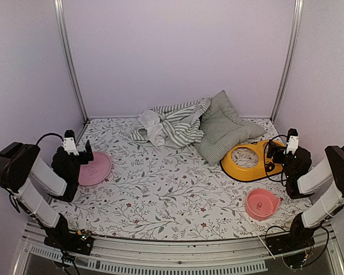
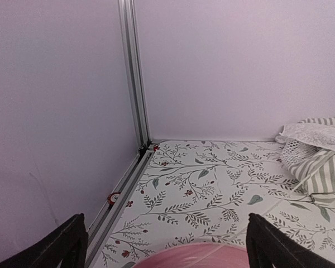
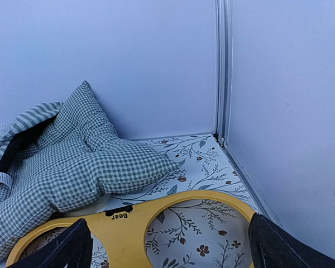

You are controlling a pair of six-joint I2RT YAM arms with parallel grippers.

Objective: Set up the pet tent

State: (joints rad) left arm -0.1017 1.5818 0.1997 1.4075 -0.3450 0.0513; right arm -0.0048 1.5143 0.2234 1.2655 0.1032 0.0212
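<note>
The pet tent [image 1: 172, 123] lies collapsed in a heap of grey-green and white striped fabric with white lace at the back middle of the table. Its edge shows at the right of the left wrist view [image 2: 318, 156] and at the left of the right wrist view [image 3: 22, 125]. My left gripper [image 1: 80, 150] is open and empty at the left, over a pink dish [image 1: 94, 168]. My right gripper [image 1: 278, 150] is open and empty at the right, over a yellow bowl stand [image 1: 249, 160].
A green-checked cushion [image 1: 223, 129] leans against the tent's right side and rests on the yellow stand [image 3: 134, 223]. A small pink bowl [image 1: 261, 203] sits at the front right. The pink dish [image 2: 195, 258] lies just below my left fingers. Walls and aluminium posts close in three sides.
</note>
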